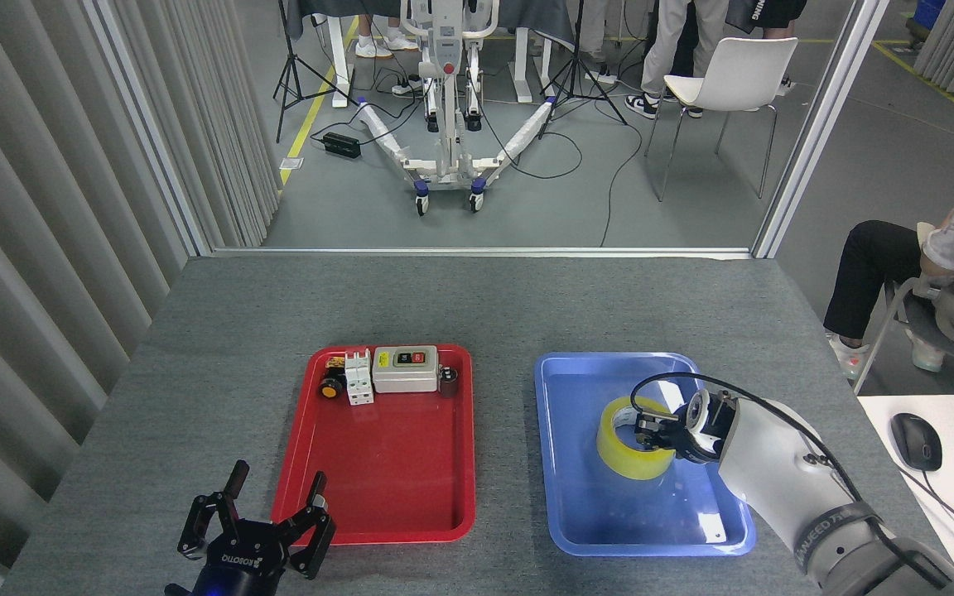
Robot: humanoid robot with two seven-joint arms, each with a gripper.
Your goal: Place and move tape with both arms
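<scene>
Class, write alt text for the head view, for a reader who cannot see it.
The right gripper reaches into a roll of yellow tape in a blue tray. The left gripper hangs open, empty, beside a red tray holding small electrical parts.

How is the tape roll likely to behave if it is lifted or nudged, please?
The tape lies flat in the blue tray, so it probably slides rather than rolls. Stood on edge, it would likely roll. Its thick ring looks stiff, probably fairly light.
</scene>
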